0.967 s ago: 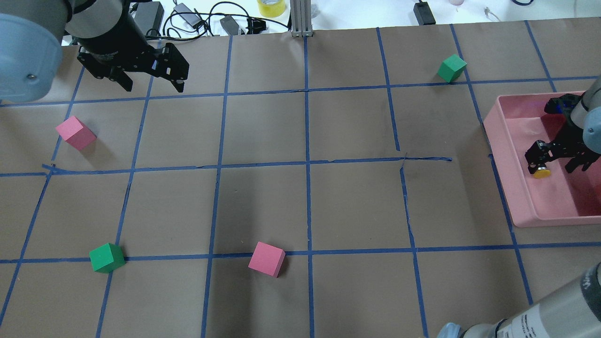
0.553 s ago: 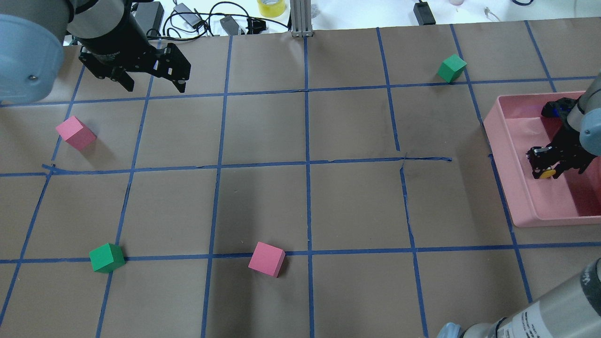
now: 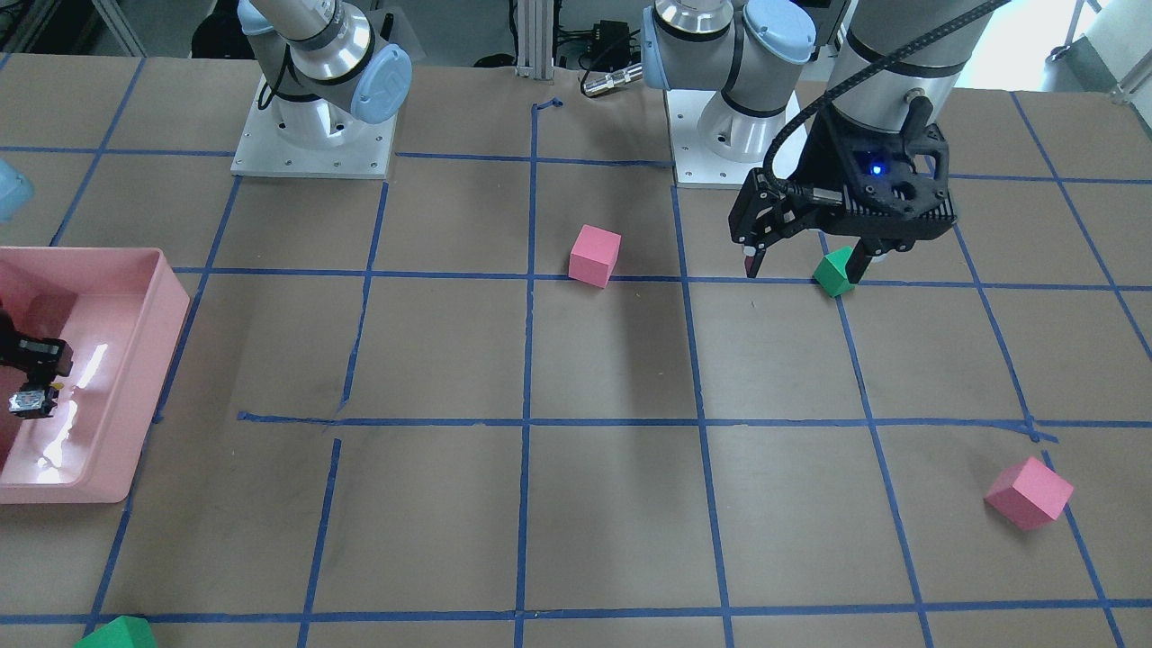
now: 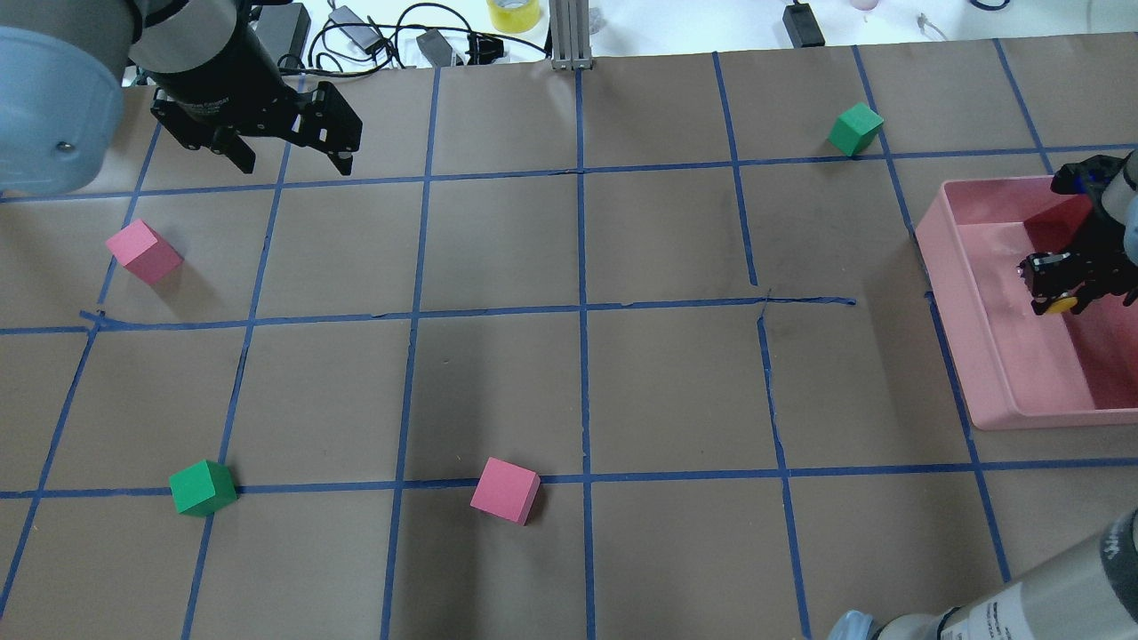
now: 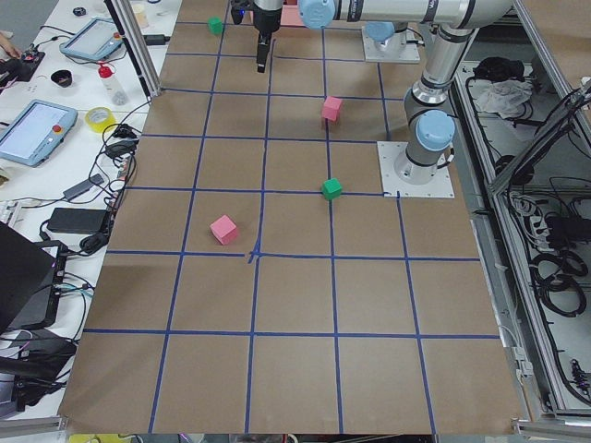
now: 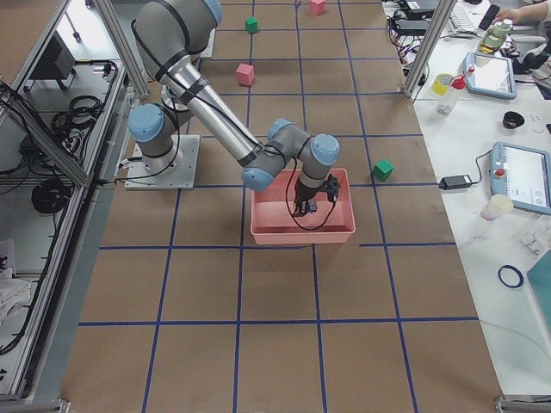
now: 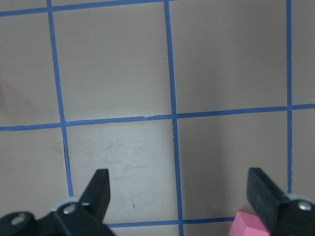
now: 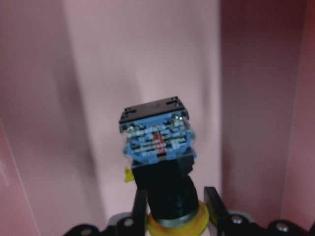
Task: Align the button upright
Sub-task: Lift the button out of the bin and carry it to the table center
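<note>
The button (image 8: 156, 142) has a yellow cap (image 4: 1061, 305), a black collar and a blocky body with blue and red terminals. My right gripper (image 4: 1067, 298) is shut on its collar and holds it inside the pink bin (image 4: 956, 293). In the right wrist view the body points away from the gripper (image 8: 174, 209) and the cap sits between the fingers. In the front view the gripper (image 3: 27, 382) shows at the left edge over the bin (image 3: 171, 306). My left gripper (image 4: 293, 160) is open and empty above the table's far left; the left wrist view (image 7: 179, 196) shows taped table and part of a pink cube by its right finger.
Pink cubes lie at the left (image 4: 143, 252) and at the front middle (image 4: 505, 490). Green cubes lie at the front left (image 4: 203, 487) and at the far right (image 4: 855, 128). Cables and a tape roll (image 4: 513, 12) lie beyond the table's far edge.
My right gripper has moved right and a little farther across the bin, the button still in it. My left gripper has hardly moved.
</note>
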Tool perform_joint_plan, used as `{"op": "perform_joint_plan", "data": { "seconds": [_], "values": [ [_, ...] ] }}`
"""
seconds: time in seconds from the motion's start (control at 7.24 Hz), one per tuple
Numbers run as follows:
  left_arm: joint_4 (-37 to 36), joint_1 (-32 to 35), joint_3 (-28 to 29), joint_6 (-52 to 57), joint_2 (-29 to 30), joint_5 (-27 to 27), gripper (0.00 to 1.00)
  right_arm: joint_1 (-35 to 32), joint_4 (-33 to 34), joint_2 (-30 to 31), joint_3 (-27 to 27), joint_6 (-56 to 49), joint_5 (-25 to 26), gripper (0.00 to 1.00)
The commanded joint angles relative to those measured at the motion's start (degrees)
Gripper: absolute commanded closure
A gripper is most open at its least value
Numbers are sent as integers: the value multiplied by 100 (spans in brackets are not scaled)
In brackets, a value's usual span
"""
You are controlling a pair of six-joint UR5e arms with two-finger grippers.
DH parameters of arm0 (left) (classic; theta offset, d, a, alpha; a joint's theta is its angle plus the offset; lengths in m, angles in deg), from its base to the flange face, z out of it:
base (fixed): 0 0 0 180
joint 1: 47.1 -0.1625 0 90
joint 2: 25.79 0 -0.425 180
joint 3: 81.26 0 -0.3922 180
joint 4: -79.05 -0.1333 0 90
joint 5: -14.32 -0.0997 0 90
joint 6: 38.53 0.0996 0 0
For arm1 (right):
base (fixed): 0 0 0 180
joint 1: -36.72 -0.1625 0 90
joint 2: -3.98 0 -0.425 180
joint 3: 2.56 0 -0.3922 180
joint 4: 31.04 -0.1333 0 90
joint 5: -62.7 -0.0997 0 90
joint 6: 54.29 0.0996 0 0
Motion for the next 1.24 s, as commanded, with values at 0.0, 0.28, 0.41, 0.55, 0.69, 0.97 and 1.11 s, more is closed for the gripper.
{"op": "perform_joint_plan", "data": {
  "seconds": [0.0, 0.28, 0.41, 0.55, 0.69, 0.97, 1.11],
  "values": [
    [0, 7, 2, 6, -3, -4, 0, -46, -420, 320, -259, 13, -113, 100],
    [0, 7, -6, 6, -3, -4, 0, -308, -1366, 400, -1100, 257, -114, 100],
    [0, 7, -6, 6, -3, -4, 0, -685, -1816, 426, -1409, 730, -123, 100],
    [0, 7, 2, 6, -3, -4, 0, -1306, -1794, 435, -1578, 1169, -114, 100],
    [8, 7, -6, 6, -3, -4, 0, -1982, -1872, 453, -1684, 1939, -123, 100],
    [8, 7, -6, 6, -12, -4, 0, -3240, -1760, 278, -1693, 3661, -744, 100],
    [8, 7, 2, 6, -3, -4, 0, -3838, -1559, 51, -1763, 4418, -869, 100]
  ]
}}
